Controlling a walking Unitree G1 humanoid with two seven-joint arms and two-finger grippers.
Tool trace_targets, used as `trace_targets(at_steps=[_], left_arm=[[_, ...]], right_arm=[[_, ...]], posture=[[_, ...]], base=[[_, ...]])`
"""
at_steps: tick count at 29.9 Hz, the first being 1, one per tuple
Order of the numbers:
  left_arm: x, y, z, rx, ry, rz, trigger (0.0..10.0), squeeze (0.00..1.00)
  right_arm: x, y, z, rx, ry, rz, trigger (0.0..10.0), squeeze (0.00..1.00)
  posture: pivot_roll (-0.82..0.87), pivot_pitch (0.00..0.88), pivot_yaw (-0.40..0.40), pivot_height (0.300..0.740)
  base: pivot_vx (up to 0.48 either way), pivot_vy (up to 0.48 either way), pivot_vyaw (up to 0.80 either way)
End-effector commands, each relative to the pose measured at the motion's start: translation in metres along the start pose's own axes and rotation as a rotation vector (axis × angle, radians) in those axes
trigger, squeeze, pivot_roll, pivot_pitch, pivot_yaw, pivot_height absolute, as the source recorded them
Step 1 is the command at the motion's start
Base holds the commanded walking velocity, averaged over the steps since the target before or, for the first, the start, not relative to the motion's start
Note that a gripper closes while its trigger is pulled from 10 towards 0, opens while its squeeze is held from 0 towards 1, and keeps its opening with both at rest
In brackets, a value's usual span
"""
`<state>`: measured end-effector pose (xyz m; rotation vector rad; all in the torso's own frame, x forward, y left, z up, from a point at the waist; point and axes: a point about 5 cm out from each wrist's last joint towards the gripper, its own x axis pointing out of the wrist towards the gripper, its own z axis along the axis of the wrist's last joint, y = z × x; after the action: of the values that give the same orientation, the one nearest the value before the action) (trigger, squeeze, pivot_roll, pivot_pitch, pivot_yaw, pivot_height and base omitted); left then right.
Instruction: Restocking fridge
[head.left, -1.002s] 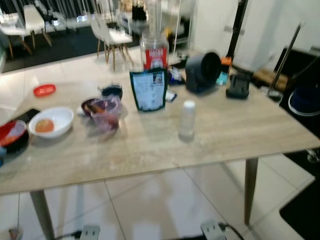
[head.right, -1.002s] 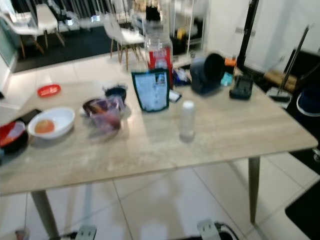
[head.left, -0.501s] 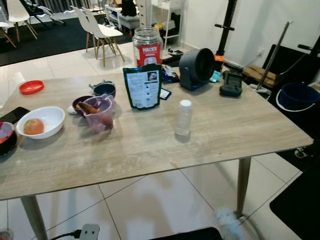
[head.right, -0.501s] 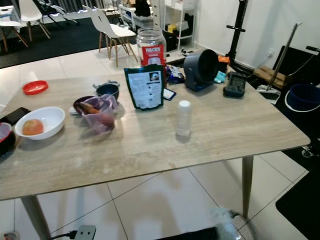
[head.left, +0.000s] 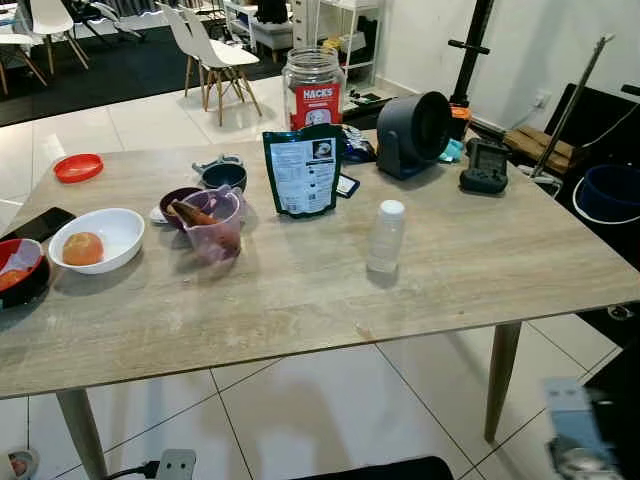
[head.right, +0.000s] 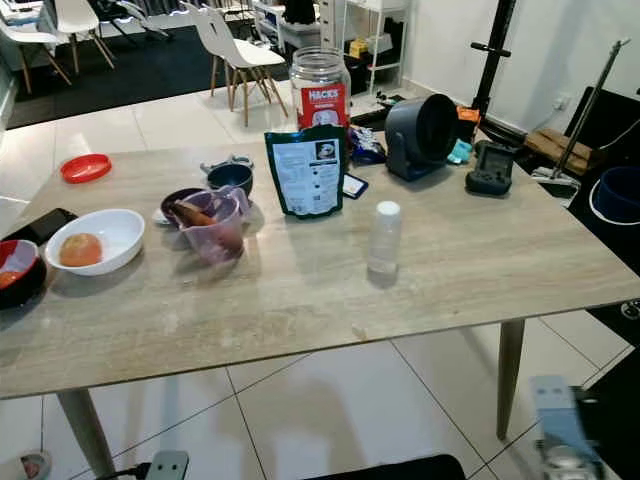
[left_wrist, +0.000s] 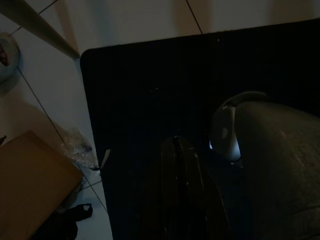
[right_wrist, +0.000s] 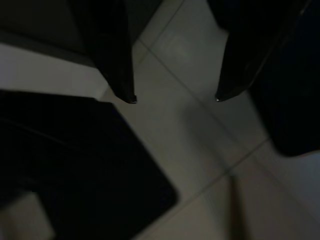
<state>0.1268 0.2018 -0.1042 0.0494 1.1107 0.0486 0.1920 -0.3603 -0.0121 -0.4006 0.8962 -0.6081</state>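
- tiled room, wooden bench (head.left: 300, 300) loaded: bottle (head.left: 385, 236), pouch (head.left: 303, 172), jar (head.left: 312, 95), nothing restocked yet.
- right hand (right_wrist: 172, 97) spread open, empty, over floor.
- left hand (left_wrist: 175, 165) idle, fingers pressed together.

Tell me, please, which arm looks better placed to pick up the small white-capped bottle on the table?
Probably the right: the right gripper is open over the floor and its arm shows low right, the side nearer the bottle. The left gripper is shut.
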Motion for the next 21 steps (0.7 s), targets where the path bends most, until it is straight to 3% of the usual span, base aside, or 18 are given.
trace_targets(at_steps=[1,3,10,13,17,18,20,21], left_arm=[[-0.001,-0.002,-0.009,-0.013,0.034,-0.006,10.0,0.0],[-0.001,-0.003,-0.008,-0.011,0.035,-0.007,10.0,0.0],[-0.001,-0.003,-0.009,-0.011,0.041,-0.007,10.0,0.0],[-0.001,-0.003,-0.011,-0.013,0.044,-0.007,10.0,0.0],[-0.002,-0.001,-0.015,-0.013,0.053,-0.007,10.0,0.0],[-0.002,-0.001,-0.015,-0.013,0.053,-0.007,10.0,0.0],[-0.002,-0.001,-0.016,-0.013,0.056,-0.006,10.0,0.0],[-0.002,-0.001,-0.016,-0.013,0.056,-0.006,10.0,0.0]], right_arm=[[0.0,-0.004,-0.002,0.035,0.015,-0.029,10.0,1.0],[0.003,-0.02,0.009,0.088,-0.012,-0.088,10.0,1.0],[0.004,-0.032,0.027,0.157,-0.065,-0.152,10.0,1.0],[0.004,-0.043,0.037,0.245,-0.099,-0.201,10.0,1.0],[0.001,-0.074,0.075,0.372,-0.24,-0.322,10.0,1.0],[0.001,-0.074,0.075,0.372,-0.24,-0.322,10.0,1.0],[-0.005,-0.091,0.103,0.454,-0.341,-0.36,10.0,1.0],[-0.005,-0.091,0.103,0.454,-0.341,-0.36,10.0,1.0]], posture=[[0.02,0.0,0.007,0.74],[0.02,0.0,0.007,0.74],[0.02,0.0,0.01,0.74],[0.02,0.0,0.01,0.74],[0.02,0.0,0.01,0.74],[0.02,0.0,0.01,0.74],[0.02,0.0,0.014,0.74],[0.02,0.0,0.014,0.74]], base=[[0.0,0.0,0.0],[0.0,0.0,0.0],[0.0,0.0,0.0],[0.0,0.0,0.0],[0.0,0.0,0.0],[0.0,0.0,0.0],[0.0,0.0,0.0],[0.0,0.0,0.0]])
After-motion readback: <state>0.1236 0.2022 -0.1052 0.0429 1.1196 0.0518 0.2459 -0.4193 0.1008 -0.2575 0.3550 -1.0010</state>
